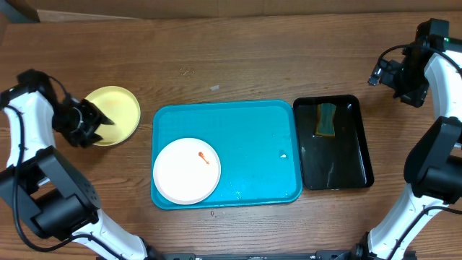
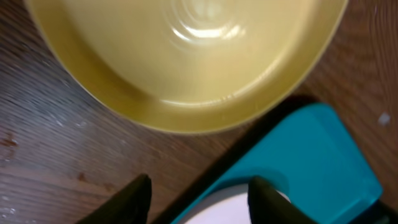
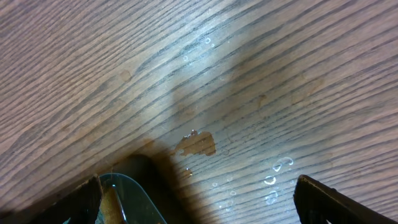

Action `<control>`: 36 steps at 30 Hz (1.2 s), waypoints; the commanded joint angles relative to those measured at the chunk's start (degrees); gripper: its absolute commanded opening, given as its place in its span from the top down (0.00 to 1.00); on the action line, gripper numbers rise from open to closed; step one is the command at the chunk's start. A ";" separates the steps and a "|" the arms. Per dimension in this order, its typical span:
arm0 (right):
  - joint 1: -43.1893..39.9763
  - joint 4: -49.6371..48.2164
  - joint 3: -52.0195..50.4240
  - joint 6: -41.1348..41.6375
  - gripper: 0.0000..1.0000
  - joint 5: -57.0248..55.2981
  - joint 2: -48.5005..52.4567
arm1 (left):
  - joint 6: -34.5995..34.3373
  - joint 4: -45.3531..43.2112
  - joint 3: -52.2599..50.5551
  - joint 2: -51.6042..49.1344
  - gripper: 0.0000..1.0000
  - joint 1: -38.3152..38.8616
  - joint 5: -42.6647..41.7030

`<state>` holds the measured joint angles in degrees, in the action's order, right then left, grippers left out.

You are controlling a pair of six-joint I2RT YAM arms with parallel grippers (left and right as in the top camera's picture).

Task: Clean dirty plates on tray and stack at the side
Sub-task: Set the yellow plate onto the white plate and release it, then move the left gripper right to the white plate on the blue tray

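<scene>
A: The left hand [image 2: 199,194] is half open and empty, just beside the yellow plate [image 1: 119,108] on the tabletop [image 1: 238,58]. A careless pull-away could nudge it.

B: And the white plate [image 1: 180,177] on the tray [image 1: 253,137] looks smeared. The right hand [image 3: 199,198], wide open and empty, hangs well away.

1. right gripper [image 3: 208,208]: jaws spread wide, nothing held between them. Only its two dark fingertips [image 3: 329,198] show, at the lower corners.
2. table [image 3: 261,56]: brown wood with a strong diagonal grain, filling everything ahead of the gripper. A soft shadow band [image 3: 205,68] crosses it.
3. wet patch [image 3: 198,143]: a small brownish blot on the wood, just ahead of the gap between the fingertips.
4. water droplets [image 3: 277,167]: several clear beads scattered near the wet patch, ahead of the gripper.
5. black tray [image 3: 149,180]: one rounded corner with a dark wall and a glossy wet inside, lying within the gap, close beside one fingertip.
</scene>
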<state>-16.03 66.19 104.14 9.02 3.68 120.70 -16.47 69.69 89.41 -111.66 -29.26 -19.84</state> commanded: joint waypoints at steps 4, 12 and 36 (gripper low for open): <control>-0.07 -0.15 0.94 0.44 0.00 0.28 -1.33 | 7.08 10.62 0.61 4.35 0.59 8.52 -1.29; -0.07 -0.15 0.94 0.44 0.00 0.28 -1.33 | 5.42 12.33 -6.47 10.21 0.61 22.80 3.37; -0.07 -0.15 0.94 0.44 0.00 0.28 -1.33 | -14.43 -8.96 -41.42 32.20 0.61 26.40 20.33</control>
<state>-16.03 66.13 104.14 8.99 3.68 120.70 -29.04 62.37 50.41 -79.75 -1.65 -2.22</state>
